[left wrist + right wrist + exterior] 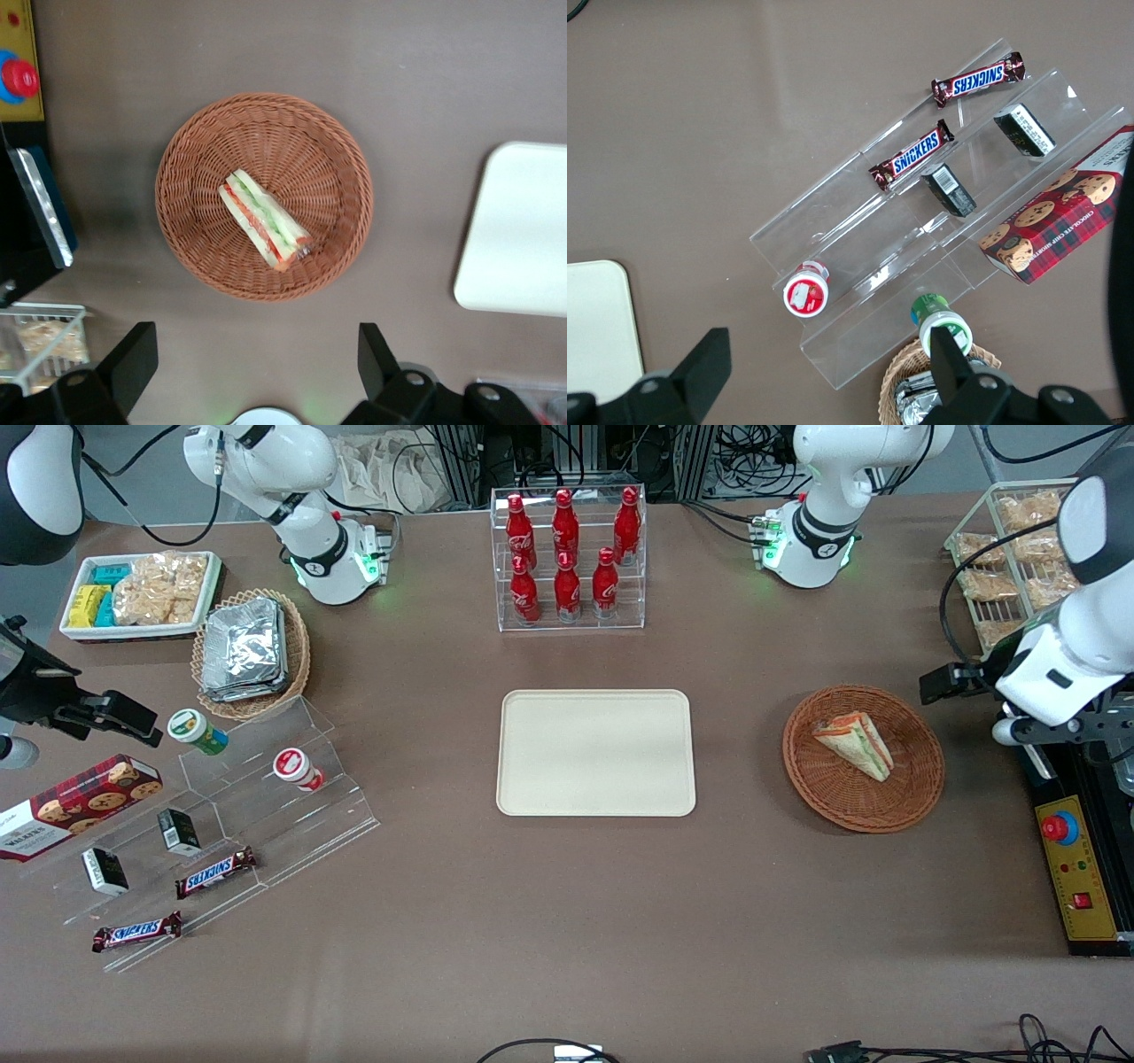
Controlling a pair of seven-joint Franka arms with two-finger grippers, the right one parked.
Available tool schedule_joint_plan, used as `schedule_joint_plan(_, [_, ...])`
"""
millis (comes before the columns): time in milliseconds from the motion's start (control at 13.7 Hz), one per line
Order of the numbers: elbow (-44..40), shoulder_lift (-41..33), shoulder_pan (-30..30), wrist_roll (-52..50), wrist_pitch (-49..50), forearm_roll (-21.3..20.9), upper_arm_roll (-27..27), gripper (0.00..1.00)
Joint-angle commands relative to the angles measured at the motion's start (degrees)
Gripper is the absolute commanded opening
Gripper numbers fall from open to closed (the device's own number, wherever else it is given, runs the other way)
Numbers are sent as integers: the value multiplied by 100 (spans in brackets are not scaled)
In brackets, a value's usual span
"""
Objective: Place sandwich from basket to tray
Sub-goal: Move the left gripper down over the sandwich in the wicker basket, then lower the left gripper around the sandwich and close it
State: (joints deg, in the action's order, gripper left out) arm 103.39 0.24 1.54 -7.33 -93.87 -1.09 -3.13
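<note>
Pincer (257, 367) wide open (empty), above basket (182, 168) with sandwich (264, 220).

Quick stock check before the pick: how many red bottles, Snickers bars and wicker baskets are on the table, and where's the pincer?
Red bottles: 6, in the clear rack
Snickers bars: 2
Wicker baskets: 2, one holding the sandwich, one holding foil packets
Total: 10
The pincer hangs open above the basket with the sandwich; the tray holds nothing.
</note>
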Motion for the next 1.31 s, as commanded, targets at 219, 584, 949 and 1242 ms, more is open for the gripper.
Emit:
schedule_joint_plan(219, [2349,-1121,40,-1304,-1518,-49,-30,100])
schedule_joint_plan(584, [2816,-1201,40,-1806,-1914,-49,-30,100])
schedule_joint_plan(949, [3256,-1157,48,-2026,-2775,-40,-30,100])
schedule_joint_plan(1242, [3547,-973,40,-2299,-3443,-40,-30,100])
